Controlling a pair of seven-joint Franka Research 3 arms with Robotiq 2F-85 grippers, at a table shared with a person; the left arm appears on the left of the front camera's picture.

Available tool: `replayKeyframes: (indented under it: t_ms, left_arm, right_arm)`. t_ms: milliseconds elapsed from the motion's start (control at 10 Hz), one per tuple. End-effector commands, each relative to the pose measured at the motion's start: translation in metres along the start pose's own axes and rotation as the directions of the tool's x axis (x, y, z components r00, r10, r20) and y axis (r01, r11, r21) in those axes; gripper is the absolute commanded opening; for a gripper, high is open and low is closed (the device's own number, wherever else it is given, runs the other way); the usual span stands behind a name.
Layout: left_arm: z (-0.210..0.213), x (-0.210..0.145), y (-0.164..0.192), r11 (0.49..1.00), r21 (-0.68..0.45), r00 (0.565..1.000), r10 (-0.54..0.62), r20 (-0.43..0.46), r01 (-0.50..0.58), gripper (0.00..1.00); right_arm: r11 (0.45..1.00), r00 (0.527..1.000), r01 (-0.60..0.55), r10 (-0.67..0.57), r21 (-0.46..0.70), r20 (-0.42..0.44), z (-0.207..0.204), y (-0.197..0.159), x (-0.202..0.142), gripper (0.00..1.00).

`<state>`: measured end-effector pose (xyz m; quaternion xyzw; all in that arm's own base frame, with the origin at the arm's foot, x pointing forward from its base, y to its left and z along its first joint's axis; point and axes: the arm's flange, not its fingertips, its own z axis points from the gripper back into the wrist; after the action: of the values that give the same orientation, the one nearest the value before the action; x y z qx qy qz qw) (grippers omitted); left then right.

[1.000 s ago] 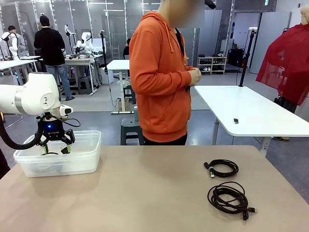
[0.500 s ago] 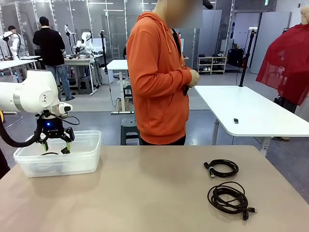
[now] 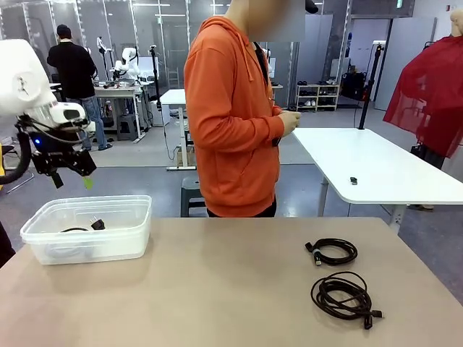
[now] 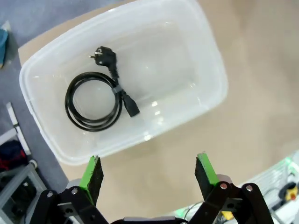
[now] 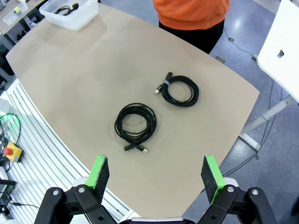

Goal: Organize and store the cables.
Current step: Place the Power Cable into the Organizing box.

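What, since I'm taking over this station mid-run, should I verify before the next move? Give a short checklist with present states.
1. Left tool open and empty: ok.
2. Left tool raised clear above the bin: ok.
3. Stored cable lying fully inside the bin, nothing over the rim: ok.
4. Right tool open and empty, high over the table: ok.
5. Smaller coil and larger coil on the table, apart from each other, not yet stored: ok to pick.
6. Person's hands held at the chest, off the table: ok.
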<state>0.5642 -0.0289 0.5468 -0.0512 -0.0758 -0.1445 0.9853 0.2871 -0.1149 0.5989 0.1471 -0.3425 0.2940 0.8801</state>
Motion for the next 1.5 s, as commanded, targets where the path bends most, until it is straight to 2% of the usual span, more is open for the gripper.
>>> replayKeyframes:
  t_ms: [0,200,400,700,1000,1100,1300,1400]
  left_arm:
    - [0.022,-0.035,-0.014,0.994,-0.005,0.994,-0.113,0.005,0.113,1.0]
    - [0.059,-0.063,-0.031,0.98,0.05,0.979,-0.194,0.058,0.191,1.0]
    - [0.092,-0.101,-0.05,0.967,0.092,0.95,-0.25,0.186,0.236,1.0]
    - [0.116,-0.137,-0.054,0.956,0.078,0.898,-0.294,0.327,0.284,1.0]
    - [0.122,-0.174,-0.065,0.931,0.063,0.873,-0.36,0.328,0.36,1.0]
    - [0.123,-0.189,-0.064,0.915,0.034,0.851,-0.386,0.355,0.401,1.0]
    - [0.127,-0.198,-0.072,0.909,0.043,0.85,-0.404,0.338,0.415,1.0]
    - [0.124,-0.205,-0.072,0.9,0.04,0.837,-0.419,0.353,0.434,1.0]
  right_arm:
    - [1.0,1.0,-0.003,0.003,0.002,0.005,-0.001,0.001,0.0,1.0]
    - [1.0,1.0,-0.003,0.003,0.002,0.005,-0.001,0.001,0.0,1.0]
    - [1.0,1.0,-0.003,0.003,0.002,0.005,-0.001,0.001,0.0,1.0]
    - [1.0,1.0,-0.003,0.003,0.002,0.005,-0.001,0.001,0.0,1.0]
    - [1.0,1.0,-0.003,0.003,0.002,0.005,-0.001,0.001,0.0,1.0]
    - [1.0,1.0,-0.003,0.003,0.002,0.005,-0.001,0.001,0.0,1.0]
    - [1.0,1.0,-0.003,0.003,0.002,0.005,-0.001,0.001,0.0,1.0]
    - [1.0,1.0,-0.003,0.003,0.002,0.005,-0.001,0.001,0.0,1.0]
